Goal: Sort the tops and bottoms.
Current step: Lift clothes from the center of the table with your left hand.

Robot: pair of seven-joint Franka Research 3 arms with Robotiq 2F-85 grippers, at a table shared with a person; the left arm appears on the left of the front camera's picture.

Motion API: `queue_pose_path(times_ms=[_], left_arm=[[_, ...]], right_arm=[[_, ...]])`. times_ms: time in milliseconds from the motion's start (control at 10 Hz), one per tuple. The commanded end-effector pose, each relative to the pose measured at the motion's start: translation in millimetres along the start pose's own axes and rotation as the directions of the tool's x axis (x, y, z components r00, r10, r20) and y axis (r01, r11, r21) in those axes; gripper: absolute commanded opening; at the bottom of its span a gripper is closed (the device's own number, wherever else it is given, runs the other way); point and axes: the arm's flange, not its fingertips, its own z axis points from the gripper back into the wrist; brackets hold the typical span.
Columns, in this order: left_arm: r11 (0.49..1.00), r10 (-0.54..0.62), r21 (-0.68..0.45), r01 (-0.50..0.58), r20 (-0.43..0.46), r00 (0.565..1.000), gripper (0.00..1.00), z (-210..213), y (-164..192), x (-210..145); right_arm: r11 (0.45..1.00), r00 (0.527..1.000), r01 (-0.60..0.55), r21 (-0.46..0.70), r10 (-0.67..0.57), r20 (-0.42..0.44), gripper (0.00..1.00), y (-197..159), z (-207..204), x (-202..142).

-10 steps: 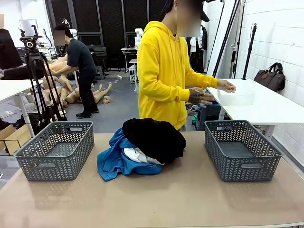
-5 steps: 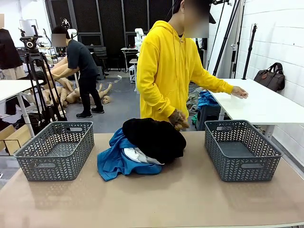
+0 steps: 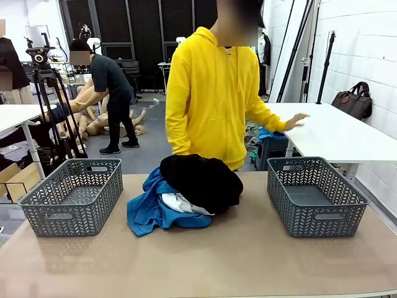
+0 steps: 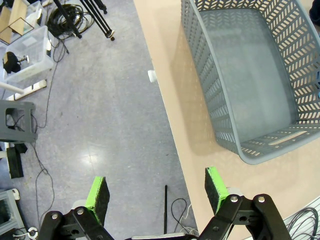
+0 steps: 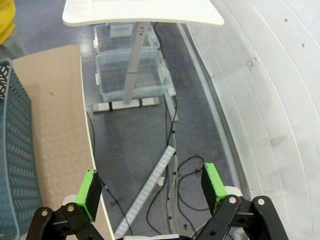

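the left gripper (image 4: 156,192) stands spread wide, with nothing between its green pads (image 4: 97,197). it hangs just off the left edge of the table (image 4: 167,60): one pad is over the grey floor (image 4: 100,100), the other over the table's rim. on the table, close to that edge, sits the left basket (image 4: 207,85), grey and lattice-walled, its bare bottom in plain view.

the right gripper (image 5: 150,190) is just as wide apart and holds nothing. it hangs off the table's right edge, above floor where cables (image 5: 172,150) trail. the right basket (image 5: 15,150) sits at the table's right end, just inside that edge. beyond the table's far right corner stands a white side table (image 5: 140,10) with clear bins (image 5: 130,75) under it.

in the front view the garments lie in one heap at the middle of the table, between the two baskets and apart from both, nearer the table's far edge than its near one. the black garment (image 3: 201,180) is bunched on top. the bright blue garment (image 3: 149,211) lies under it and spills out toward the table's left and near side. a bit of the white garment (image 3: 180,202) shows between the two.

a person (image 3: 214,99) in a yellow hoodie stands at the table's far edge, right behind the heap, one hand (image 3: 296,117) resting on the white side table.
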Motion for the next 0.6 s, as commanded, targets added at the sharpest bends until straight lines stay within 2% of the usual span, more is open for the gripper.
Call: queue_pose_path(times_ms=[0,500], left_arm=[[1.000,-0.011,-0.015,0.011,0.011,1.000,1.00,-0.1,4.0,-3.3],[1.000,-0.011,-0.015,0.011,0.011,1.000,1.00,-0.1,4.0,-3.3]], right_arm=[[1.000,1.000,-0.006,0.000,0.006,-0.010,1.00,-0.4,1.3,-0.6],[1.000,1.000,-0.006,0.000,0.006,-0.010,1.00,-0.4,1.3,-0.6]])
